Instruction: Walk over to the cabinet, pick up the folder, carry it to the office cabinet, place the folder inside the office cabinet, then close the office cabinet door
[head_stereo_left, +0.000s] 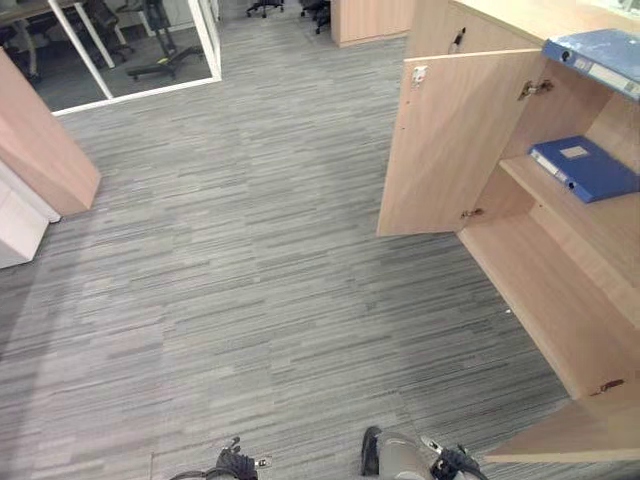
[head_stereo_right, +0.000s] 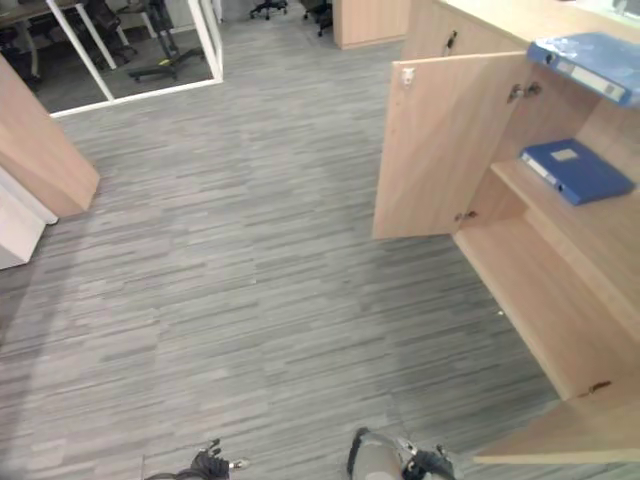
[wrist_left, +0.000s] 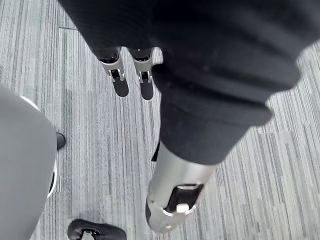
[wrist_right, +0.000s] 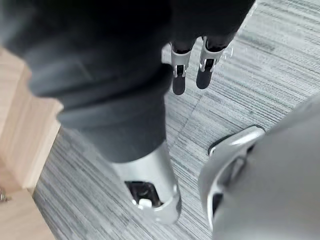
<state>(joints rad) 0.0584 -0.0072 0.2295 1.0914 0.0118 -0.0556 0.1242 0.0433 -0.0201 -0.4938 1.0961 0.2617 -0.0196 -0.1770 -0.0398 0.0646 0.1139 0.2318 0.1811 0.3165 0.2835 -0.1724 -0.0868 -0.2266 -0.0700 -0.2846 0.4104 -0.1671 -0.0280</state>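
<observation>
Left eye view: folder (head_stereo_left: 585, 168) beyond hand (wrist_right: 178, 70)

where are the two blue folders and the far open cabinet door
upper folder (head_stereo_left: 600, 50), left eye view, its blue cover
shelf folder (head_stereo_left: 592, 172), left eye view, middle of its cover
far cabinet door (head_stereo_left: 450, 145), left eye view, its inner face

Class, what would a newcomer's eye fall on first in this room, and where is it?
The wooden cabinet on the right stands with both doors open. A dark blue folder lies flat on its upper shelf, with a paler blue folder higher up. Striped grey carpet covers the floor, and the left hand and right hand hang open over it, empty.
</observation>
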